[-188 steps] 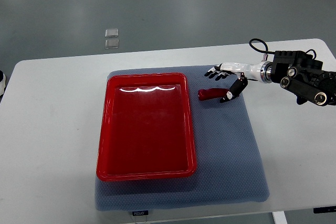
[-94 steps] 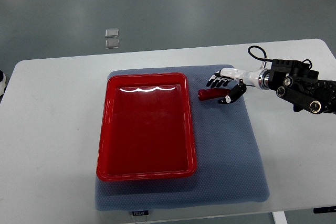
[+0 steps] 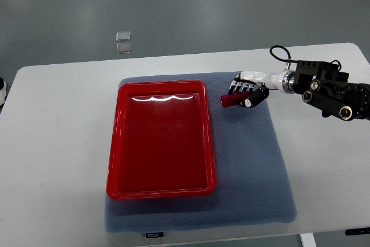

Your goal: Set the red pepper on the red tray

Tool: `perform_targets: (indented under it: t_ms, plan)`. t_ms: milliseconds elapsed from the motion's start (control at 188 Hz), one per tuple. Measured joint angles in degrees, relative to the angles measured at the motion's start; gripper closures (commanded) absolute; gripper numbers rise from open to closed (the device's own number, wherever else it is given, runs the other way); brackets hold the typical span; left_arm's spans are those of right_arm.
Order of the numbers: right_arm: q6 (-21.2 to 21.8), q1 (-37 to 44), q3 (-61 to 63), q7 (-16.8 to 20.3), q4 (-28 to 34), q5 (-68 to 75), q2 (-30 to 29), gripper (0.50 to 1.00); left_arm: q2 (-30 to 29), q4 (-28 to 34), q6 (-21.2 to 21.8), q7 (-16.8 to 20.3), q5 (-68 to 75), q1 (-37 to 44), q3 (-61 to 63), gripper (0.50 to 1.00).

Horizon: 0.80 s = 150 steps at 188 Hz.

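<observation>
Grey floor surrounds a white rectangular table whose middle is covered by a blue-grey textured mat, and on that mat the robot's right hand now works, its black-jointed arm reaching in from the picture's right edge. A second ago the hand hovered with fingers spread just beyond the small dark red pepper; half a second ago it had sunk lower and begun to bend; now the black-tipped fingers are curled over the pepper's right end, with the thumb set against its near side. That reads as a grasp closed, though the view is too small to say how firmly the pepper is pinched. The pepper itself appears to have shifted only slightly, and it is held just off the mat beside the top right corner of the glossy red rectangular plastic tray, not touching the rim. The tray holds nothing. For the task this likely means the reach is over and the pick-up has begun: the rest of the lift, a short carry leftward over the rim, and a release should remain. Because so little of the pepper sits under the fingers, it might slip or roll as it rises. No left arm shows anywhere.
</observation>
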State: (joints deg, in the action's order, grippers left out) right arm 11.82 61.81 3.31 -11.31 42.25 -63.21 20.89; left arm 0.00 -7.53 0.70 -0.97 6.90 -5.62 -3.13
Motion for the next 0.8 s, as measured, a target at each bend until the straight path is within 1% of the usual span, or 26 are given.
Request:
perform_targets:
  t_ms: [149, 320, 432, 512, 688, 800]
  plan:
    - [2.43, 5.34, 0.19, 0.11, 0.22, 0.24, 0.67, 1.0, 0.0, 0.05, 0.0, 0.0, 0.01, 0.07, 0.03, 0.5]
    - [4.01, 10.67, 0.32, 0.51, 1.18, 0.54, -1.72, 1.0, 0.0, -0.22, 0.0, 0.01, 0.01, 0.06, 0.05, 0.5]
    - [4.16, 11.99, 0.22, 1.37, 1.49, 0.51, -5.82, 1.0, 0.0, -0.4, 0.0, 0.0, 0.04, 0.02, 0.13, 0.5]
    - [4.19, 12.28, 0.08, 1.77, 1.48, 0.38, -9.94, 1.0, 0.0, -0.47, 0.0, 0.02, 0.05, -0.01, 0.14, 0.5]
    - [3.39, 11.66, -0.93, 1.99, -0.77, 0.29, -18.45, 1.0, 0.0, -0.41, 0.0, 0.01, 0.05, 0.0, 0.09, 0.5]
    - [2.71, 9.98, -2.07, 1.99, -1.95, 0.27, -20.56, 1.0, 0.0, -0.39, 0.0, 0.01, 0.05, 0.04, 0.07, 0.5]
